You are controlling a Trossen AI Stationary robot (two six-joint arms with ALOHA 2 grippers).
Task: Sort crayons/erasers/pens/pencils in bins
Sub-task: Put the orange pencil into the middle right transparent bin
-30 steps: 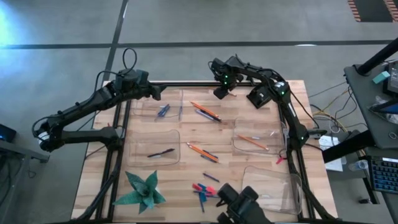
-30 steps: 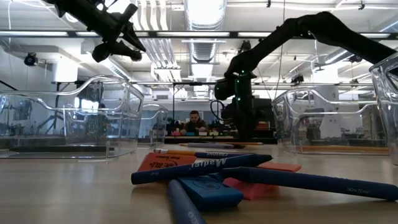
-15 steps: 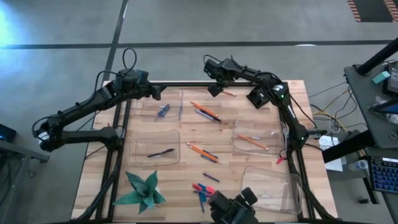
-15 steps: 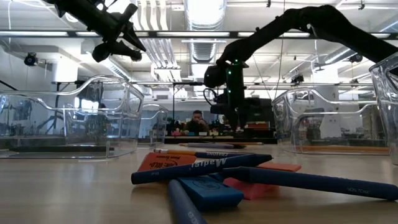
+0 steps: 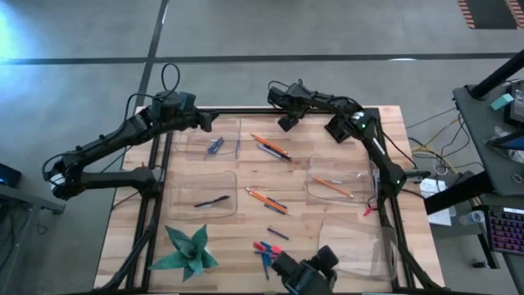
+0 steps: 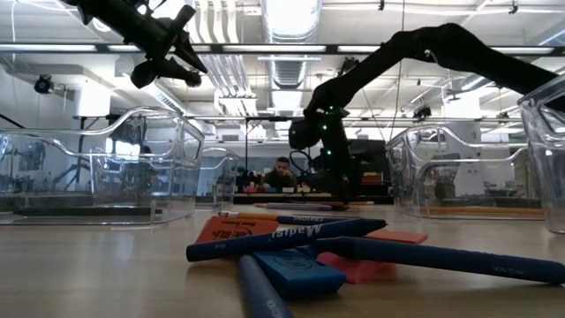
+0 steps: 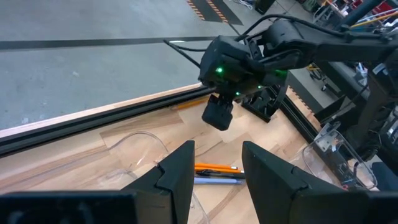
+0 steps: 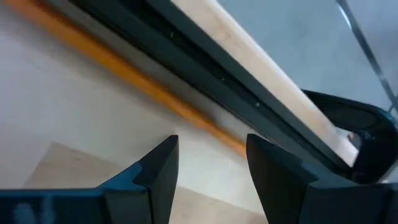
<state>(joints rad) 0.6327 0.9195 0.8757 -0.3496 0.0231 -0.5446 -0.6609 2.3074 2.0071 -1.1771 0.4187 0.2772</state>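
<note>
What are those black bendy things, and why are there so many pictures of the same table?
They are two robot arms, each ending in a two-fingered pincer. Four cameras took the pictures: one looks down from above, one sits at table height, and one rides on each arm's wrist.

The right pincer is at the table's far edge, open, just above an orange pencil lying there. It holds nothing. The left pincer is open too, above the far left bin.

On the wooden table are four clear bins. Loose pencils lie in the middle. At the near edge is a little pile of erasers and blue sticks. The green spiky thing looks like a toy plant.
</note>
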